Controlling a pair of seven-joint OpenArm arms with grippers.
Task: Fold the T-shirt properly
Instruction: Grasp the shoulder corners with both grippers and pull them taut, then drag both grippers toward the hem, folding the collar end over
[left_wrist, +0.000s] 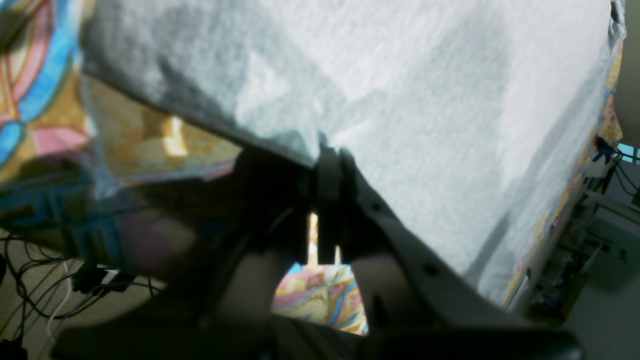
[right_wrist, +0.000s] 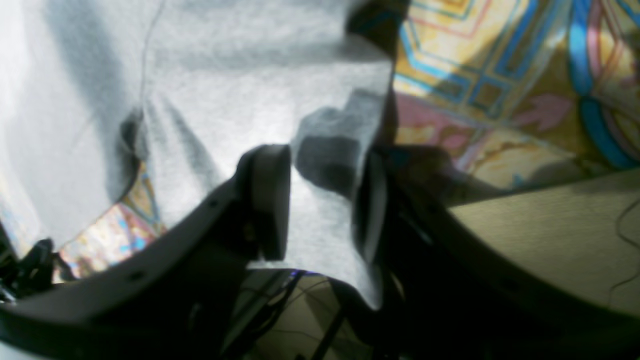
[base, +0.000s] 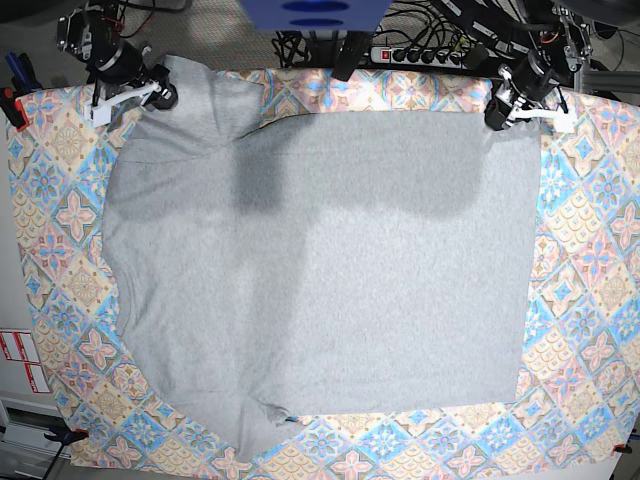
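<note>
On the desk (base: 30, 130), the T-shirt (base: 330, 270) lies flat; left gripper (left_wrist: 327, 155) pinches its edge, right gripper (right_wrist: 320, 200) gapes around a corner.

The T-shirt (base: 320, 270) is a light heather grey, plain on its upper side — no print shows — with darker grey shadow bands across its top. In the wrist views its knit reads as pale, flecked grey-white (brighter where light strikes).

The cloth (base: 585, 290) beneath carries a tile pattern: pastel blue, pink and cream, with yellow-ochre tones — star and flower motifs framed in blue diamonds. Close up, blue outlines run around pink and golden shapes.

The right gripper (right_wrist: 320, 200) is black. The left gripper (left_wrist: 330, 165) is dark too, near black.
</note>
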